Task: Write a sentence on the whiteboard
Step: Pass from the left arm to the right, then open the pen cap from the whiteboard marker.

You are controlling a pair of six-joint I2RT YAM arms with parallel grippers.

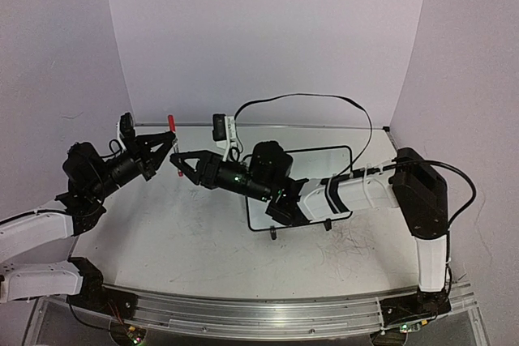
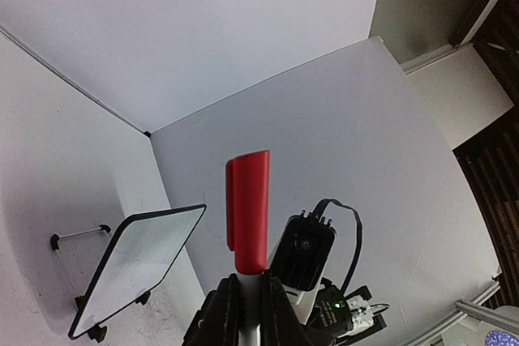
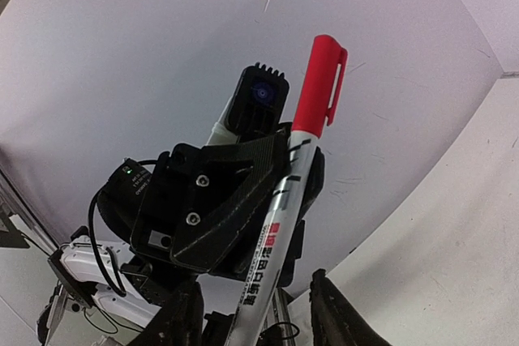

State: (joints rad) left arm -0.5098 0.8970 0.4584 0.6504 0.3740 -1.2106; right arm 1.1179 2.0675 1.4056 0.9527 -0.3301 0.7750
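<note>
The marker has a red cap and a white barrel, and stands upright in the air over the table's back left. My left gripper is shut on its barrel. In the left wrist view the cap rises above the closed fingers. My right gripper is open and points left, its fingers either side of the lower barrel without touching it. The whiteboard, white with a thin black frame and feet, lies on the table under my right arm. It also shows in the left wrist view.
The white tabletop bears dark scribble marks. A black cable loops above the right arm. A metal rail runs along the near edge. Purple walls close the back and sides.
</note>
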